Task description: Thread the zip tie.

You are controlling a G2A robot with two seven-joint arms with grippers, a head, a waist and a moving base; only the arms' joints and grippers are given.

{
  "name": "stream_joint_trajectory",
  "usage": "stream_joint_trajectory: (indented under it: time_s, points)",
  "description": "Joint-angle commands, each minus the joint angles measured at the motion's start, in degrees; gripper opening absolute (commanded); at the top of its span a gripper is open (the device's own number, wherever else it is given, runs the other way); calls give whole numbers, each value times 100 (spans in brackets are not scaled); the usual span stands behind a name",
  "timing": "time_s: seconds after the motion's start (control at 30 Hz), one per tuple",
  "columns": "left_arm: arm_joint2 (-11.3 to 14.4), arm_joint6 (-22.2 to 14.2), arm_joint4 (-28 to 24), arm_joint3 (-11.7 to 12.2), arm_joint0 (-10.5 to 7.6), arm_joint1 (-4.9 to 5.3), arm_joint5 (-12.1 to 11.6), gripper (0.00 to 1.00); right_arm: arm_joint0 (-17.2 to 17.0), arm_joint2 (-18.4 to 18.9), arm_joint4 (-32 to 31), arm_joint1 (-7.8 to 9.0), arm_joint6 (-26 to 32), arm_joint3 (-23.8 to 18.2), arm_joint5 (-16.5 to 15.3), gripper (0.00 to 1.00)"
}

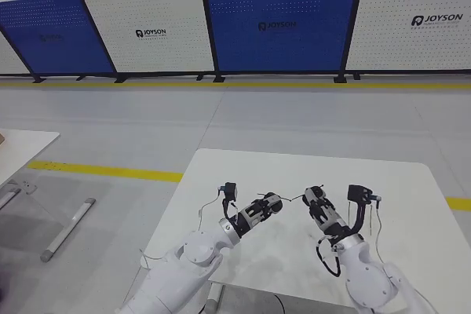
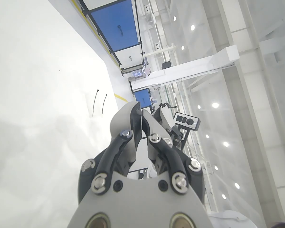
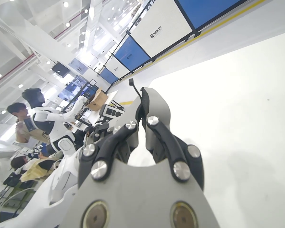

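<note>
- left tool (image 2: pixel 140 116): clamped narrow on the thin strap of the zip tie (image 2: pixel 141 126), above the table (image 1: pixel 392 188); hold steady, head end aimed across.
- right tool (image 3: pixel 142 100): pinched shut just below the zip tie head, head poking clear of the grip; aim strap tail at the left tie's head, feed slowly.

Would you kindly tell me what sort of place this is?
Probably a robotics lab in a factory-style hall: blue and white partition panels, a yellow floor line, and another humanoid robot nearby.
</note>
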Motion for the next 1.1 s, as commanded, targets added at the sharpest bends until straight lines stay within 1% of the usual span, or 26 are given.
stream_joint_trajectory:
  time_s: [0.0,0.33,0.57,0.77,1.07]
  points:
    - [0,0,0,0,0,0,0,0,57,-53,-32,-32,-46,106,112,0]
    - [0,0,0,0,0,0,0,0,63,-59,-26,-37,-48,116,126,0]
    - [0,0,0,0,0,0,0,0,-20,26,122,-75,-57,221,17,0]
    - [0,0,0,0,0,0,0,0,-92,76,93,-96,-26,134,-123,0]
    - [0,0,0,0,0,0,0,0,-59,118,134,-150,24,211,-120,0]
